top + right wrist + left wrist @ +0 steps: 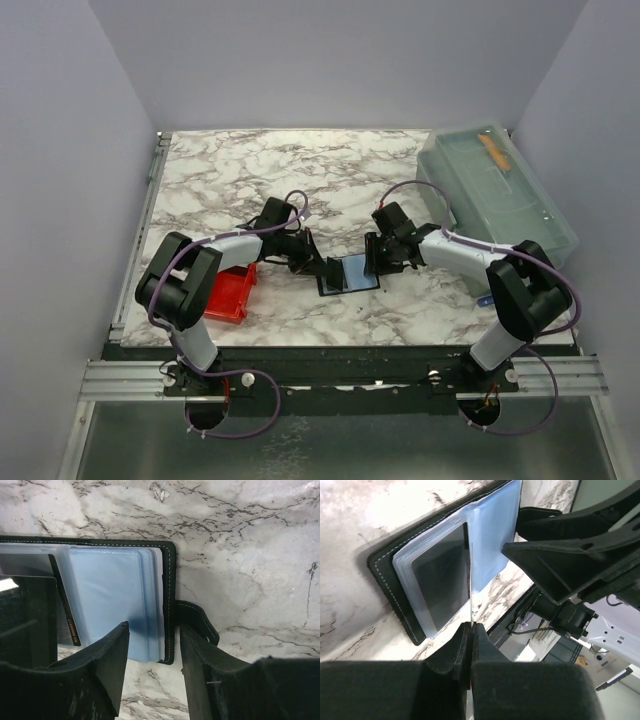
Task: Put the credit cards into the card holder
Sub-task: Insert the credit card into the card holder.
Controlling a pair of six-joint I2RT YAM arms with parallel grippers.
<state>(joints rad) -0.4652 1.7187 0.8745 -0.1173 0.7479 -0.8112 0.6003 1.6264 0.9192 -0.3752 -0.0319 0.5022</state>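
Sliding the credit card into a pocket is the step we judge to be in hand. Doing it well means lining the card's leading edge up with the mouth of one clear sleeve and feeding it flat along the page, not pressing down into the plastic.

The left jaws are clamped tight on the card's near end. From their own camera we see the card only edge-on, a thin line running straight ahead of the jaws and out over the open card holder. We cannot tell whether its far edge has entered a pocket or only rests on the sleeves.

The right jaws stand apart, one finger on each side of the holder's outer edge, with its strap tab just beside the outer finger. They are not clamped on it, and we cannot tell whether either finger touches the cover.

We judge their job is to pin the holder to the table while the card goes in. Under the push, the sleeves could lift or the holder could skid away from the left jaws.
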